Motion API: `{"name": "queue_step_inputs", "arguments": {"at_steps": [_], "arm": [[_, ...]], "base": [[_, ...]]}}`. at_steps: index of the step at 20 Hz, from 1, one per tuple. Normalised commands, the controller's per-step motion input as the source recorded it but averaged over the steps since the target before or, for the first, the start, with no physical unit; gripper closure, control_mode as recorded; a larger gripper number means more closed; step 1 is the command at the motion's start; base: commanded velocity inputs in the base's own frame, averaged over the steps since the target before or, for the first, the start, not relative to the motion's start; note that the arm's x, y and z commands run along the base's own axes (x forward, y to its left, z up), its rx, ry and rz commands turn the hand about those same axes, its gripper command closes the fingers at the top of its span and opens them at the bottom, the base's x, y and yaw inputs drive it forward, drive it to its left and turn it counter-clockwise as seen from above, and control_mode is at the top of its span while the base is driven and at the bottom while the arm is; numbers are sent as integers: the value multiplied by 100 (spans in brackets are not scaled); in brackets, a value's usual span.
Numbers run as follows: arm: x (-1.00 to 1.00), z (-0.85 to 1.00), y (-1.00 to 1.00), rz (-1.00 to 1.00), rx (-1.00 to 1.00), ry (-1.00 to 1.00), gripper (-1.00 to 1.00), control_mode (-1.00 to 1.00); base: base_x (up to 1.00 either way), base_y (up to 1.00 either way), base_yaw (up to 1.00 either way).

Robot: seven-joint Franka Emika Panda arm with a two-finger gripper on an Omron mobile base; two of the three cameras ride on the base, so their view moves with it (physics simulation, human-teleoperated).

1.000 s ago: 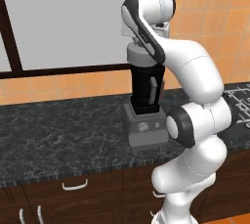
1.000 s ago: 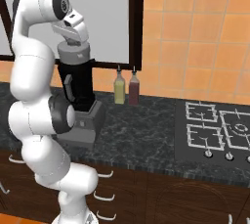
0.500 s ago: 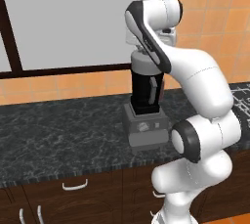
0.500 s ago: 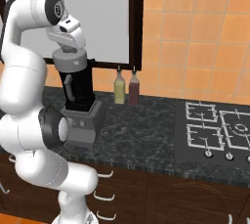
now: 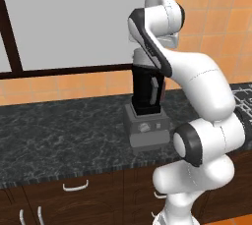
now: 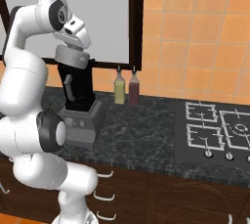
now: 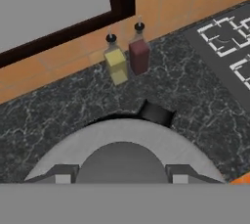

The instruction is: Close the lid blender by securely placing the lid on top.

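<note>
Arm raised; claw (image 7: 121,175) gripping lid (image 7: 122,142) atop blender (image 6: 78,98). Yellow bottle (image 6: 119,87), red bottle (image 6: 133,88) near behind.

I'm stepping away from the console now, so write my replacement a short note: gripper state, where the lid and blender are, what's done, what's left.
Gripper: above the jar, its fingers either side of the lid's knob; the hand view doesn't settle whether it is clamped on the knob.
Blender: on the dark counter, in front of the window, black jar upright on its grey base.
Lid: at the top of the jar, under the hand; the base views don't show whether it is fully seated.
Nearby: two bottles against the wall, stove to the right.
Done: lid brought over the jar.
Left: confirm it's seated, then probably release and lift away.
</note>
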Motion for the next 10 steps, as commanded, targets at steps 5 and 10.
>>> {"name": "queue_step_inputs", "arguments": {"at_steps": [5, 10], "arm": [[-11, 7, 0, 0, 0, -17, 100, -100], [-6, 3, 0, 0, 0, -6, 100, -100]], "base": [[0, 0, 0], [0, 0, 0]]}}
